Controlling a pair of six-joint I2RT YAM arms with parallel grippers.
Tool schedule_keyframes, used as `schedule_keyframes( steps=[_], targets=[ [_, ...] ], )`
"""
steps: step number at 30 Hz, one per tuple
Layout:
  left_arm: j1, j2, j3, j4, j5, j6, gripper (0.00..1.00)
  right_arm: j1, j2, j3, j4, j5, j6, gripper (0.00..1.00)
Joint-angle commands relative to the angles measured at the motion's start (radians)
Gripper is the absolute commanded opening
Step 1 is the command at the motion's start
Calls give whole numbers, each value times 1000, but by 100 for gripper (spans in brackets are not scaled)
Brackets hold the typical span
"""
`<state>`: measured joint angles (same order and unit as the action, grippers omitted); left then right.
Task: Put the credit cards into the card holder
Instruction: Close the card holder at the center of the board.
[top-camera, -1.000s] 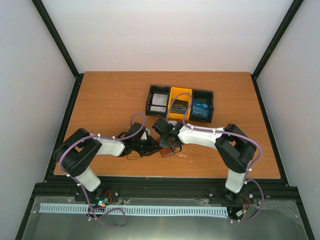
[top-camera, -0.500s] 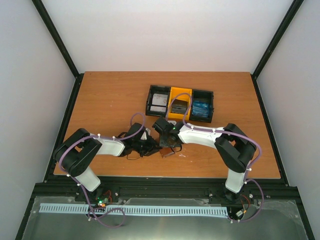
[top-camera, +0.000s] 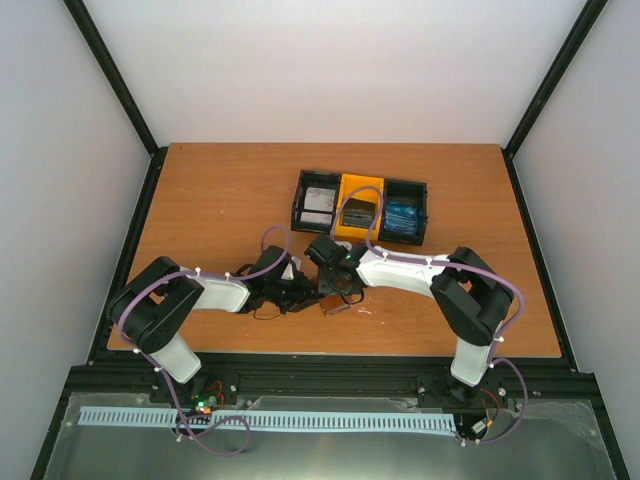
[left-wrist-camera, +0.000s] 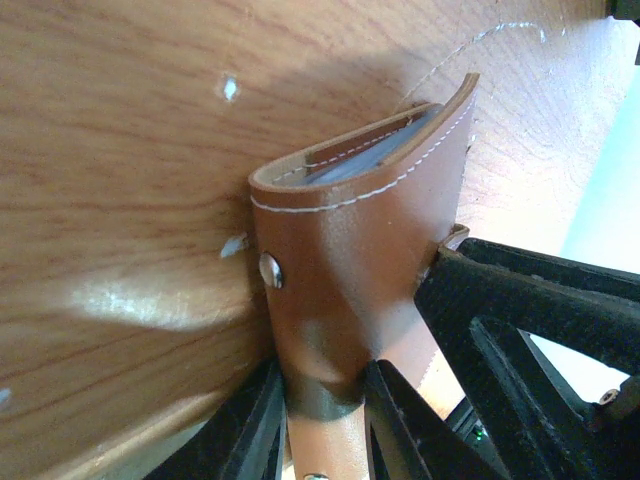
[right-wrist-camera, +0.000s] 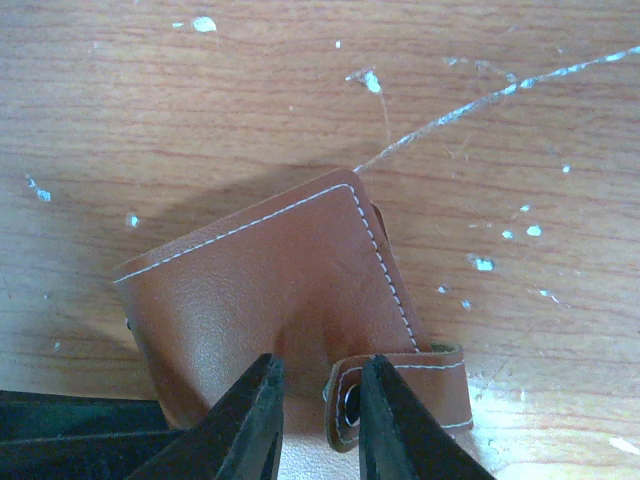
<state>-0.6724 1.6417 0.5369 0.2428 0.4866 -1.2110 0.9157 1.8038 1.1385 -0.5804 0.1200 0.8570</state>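
Note:
The card holder (left-wrist-camera: 355, 260) is a brown folded wallet standing on edge on the table, with pale blue-grey lining showing at its top. My left gripper (left-wrist-camera: 322, 385) is shut on its lower part. In the right wrist view the card holder (right-wrist-camera: 260, 290) lies folded, and its snap strap (right-wrist-camera: 400, 385) curls up between the fingers of my right gripper (right-wrist-camera: 318, 375), which is open just above it. From above, both grippers meet at the card holder (top-camera: 334, 304). The credit cards lie in the tray: whitish-grey (top-camera: 318, 205), dark (top-camera: 359, 213) and blue (top-camera: 402, 217).
The black-and-yellow three-compartment tray (top-camera: 360, 181) stands behind the grippers at mid-table. The wooden tabletop (top-camera: 220, 200) is scuffed with pale marks. Black frame rails run along the table's edges, and white walls stand on three sides.
My right gripper's jaws have parted over the wallet's strap. Both arms and the wallet have stayed almost in place.

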Motion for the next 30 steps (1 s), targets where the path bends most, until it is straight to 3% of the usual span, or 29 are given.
schedule_keyframes(
  steps=[1,9,22,30],
  targets=[
    [-12,96,-54,-234,-132,19,24,14,-29,16,-7,-36,9,22],
    [-12,96,-57,-234,-135,19,24,14,-35,13,-24,-23,20,17],
    [-12,97,-56,-237,-134,19,24,14,-63,20,-32,13,12,21],
    [-12,95,-57,-235,-134,16,25,9,-113,-3,-33,69,37,15]
  ],
)
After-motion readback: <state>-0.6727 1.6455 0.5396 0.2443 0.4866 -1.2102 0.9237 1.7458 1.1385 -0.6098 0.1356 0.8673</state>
